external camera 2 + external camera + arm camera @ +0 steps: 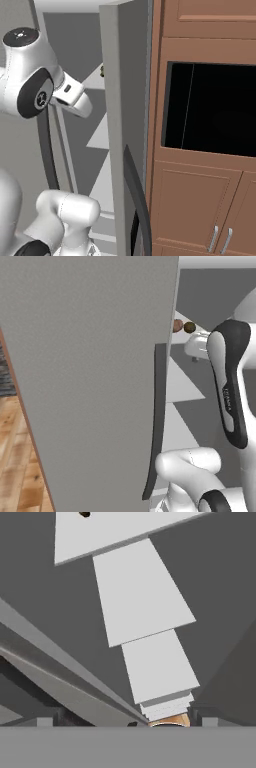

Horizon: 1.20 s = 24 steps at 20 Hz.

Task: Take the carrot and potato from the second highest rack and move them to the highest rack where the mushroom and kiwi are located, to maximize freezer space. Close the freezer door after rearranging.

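Observation:
The freezer door (pixel 90 381) stands wide open, its long dark handle (pixel 154 421) on edge toward me. Inside the dark freezer (pixel 60 607), the highest rack (pixel 125 532) carries a dark brown ball (pixel 189 327) beside a reddish-brown ball (pixel 177 325). The second highest rack (pixel 140 592) shows a bare pale plate. The carrot and potato are hidden. My gripper (pixel 127 722) hangs inside the freezer just in front of the top rack, looking down the stack of shelves. Its fingertips stand far apart with nothing between them, so it is open.
The right door (pixel 117 125) is the open one, its edge and curved handle (pixel 137 200) close to my arm. Wooden cabinets (pixel 200 200) and a black oven opening (pixel 215 110) lie to the right. Wood floor (pixel 15 456) shows at the left.

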Available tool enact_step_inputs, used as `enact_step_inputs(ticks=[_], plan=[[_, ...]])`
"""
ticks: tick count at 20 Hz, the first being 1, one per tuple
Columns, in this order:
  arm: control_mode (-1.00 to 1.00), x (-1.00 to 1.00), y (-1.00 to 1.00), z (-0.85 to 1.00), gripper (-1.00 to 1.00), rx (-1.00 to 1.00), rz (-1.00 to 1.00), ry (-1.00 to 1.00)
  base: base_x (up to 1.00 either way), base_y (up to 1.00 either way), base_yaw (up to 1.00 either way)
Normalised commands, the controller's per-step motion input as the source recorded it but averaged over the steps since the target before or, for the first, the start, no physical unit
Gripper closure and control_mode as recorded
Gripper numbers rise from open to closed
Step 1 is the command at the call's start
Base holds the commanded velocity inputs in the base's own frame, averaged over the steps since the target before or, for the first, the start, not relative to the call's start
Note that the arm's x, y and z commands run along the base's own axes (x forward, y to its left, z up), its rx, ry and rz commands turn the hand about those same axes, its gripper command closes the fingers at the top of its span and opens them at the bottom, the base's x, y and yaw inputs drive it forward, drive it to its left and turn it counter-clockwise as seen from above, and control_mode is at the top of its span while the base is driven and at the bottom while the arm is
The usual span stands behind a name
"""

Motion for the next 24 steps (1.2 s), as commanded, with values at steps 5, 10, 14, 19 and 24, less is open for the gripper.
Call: enact_step_inputs(ticks=[5,10,14,19,24], plan=[[-1.00,0.00,0.00,-0.52,-1.00,0.02,0.00,0.00,0.00,0.00,0.00],[-1.00,0.01,0.00,-0.46,-1.00,-0.01,0.00,0.01,0.00,0.00,0.00],[1.00,-0.01,0.00,-0.20,-1.00,-0.01,0.00,0.00,-0.08,0.00,0.00],[1.00,0.00,0.00,0.00,-1.00,0.00,0.00,0.00,-0.96,0.00,0.00],[1.00,0.00,0.00,0.00,-1.00,0.00,0.00,0.00,-1.00,0.00,0.00]])
